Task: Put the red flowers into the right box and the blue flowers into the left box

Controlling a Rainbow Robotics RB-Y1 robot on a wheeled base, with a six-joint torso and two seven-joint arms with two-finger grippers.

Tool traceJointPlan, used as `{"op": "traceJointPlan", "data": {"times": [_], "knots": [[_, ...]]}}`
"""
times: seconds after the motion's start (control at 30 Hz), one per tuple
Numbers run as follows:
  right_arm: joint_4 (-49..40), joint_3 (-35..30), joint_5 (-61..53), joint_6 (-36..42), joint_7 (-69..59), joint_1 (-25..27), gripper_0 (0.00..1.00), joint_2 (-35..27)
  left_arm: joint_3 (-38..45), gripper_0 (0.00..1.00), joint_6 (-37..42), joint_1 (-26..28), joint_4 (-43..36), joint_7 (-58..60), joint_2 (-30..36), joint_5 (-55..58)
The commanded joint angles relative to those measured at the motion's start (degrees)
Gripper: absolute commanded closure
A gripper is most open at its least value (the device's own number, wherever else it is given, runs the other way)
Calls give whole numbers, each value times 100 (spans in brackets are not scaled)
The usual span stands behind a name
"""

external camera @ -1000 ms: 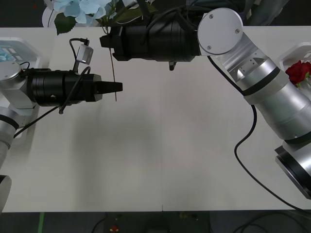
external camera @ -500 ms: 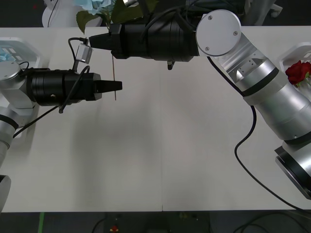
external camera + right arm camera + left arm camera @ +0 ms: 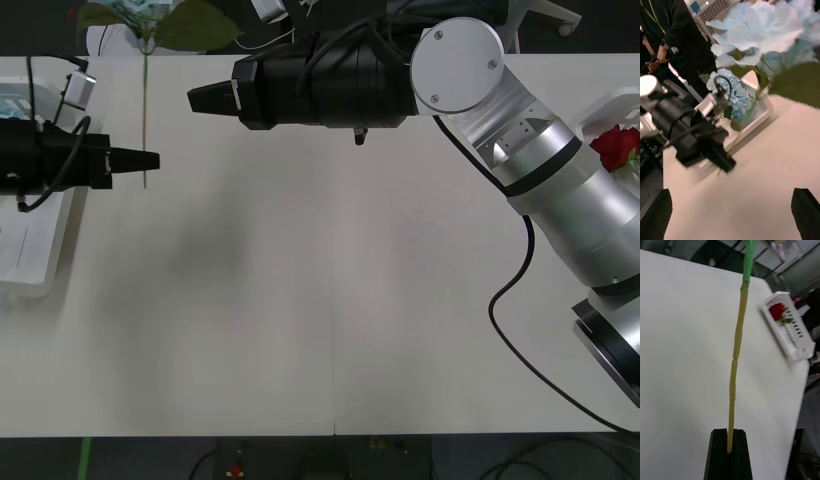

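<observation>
The left tool (image 3: 150,160) is clamped on the thin tan stem of a pale blue hydrangea-like flower (image 3: 145,110), standing upright; the white translucent plastic left box (image 3: 35,270) lies just beside it on the desk (image 3: 330,300); the right tool (image 3: 195,98) hangs spread, empty, near.

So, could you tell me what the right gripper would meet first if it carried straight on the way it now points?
Probably the blue flower's stem, held by the left gripper just ahead of the open right gripper; depth is unclear, so it might pass clear.

White table (image 3: 330,330), dark floor beyond, green floor tape (image 3: 84,452)
</observation>
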Motion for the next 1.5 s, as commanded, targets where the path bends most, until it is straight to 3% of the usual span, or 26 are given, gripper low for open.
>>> {"op": "traceJointPlan", "data": {"times": [0.03,0.3,0.5,0.8,1.0,1.5], "knots": [[-130,36,-440,474,949,-326,8,-624,982,100,107,-45,-119,508,727,-881],[-130,27,-1029,1503,2100,-308,8,-1609,2046,100,-7,-37,-119,429,1377,-2577],[-121,36,-1433,2118,3094,-185,8,-2373,2222,100,-358,-37,-119,394,1720,-3834],[-130,36,-2137,2302,4610,281,8,-3358,2187,100,-1202,130,-119,359,1773,-5592],[-130,-26,-2435,2601,4610,281,8,-3674,1853,100,-1712,543,-119,420,1773,-5741],[-130,-131,-2453,2689,4610,483,8,-3700,1325,100,-1756,1466,-119,570,1764,-5838]]}}
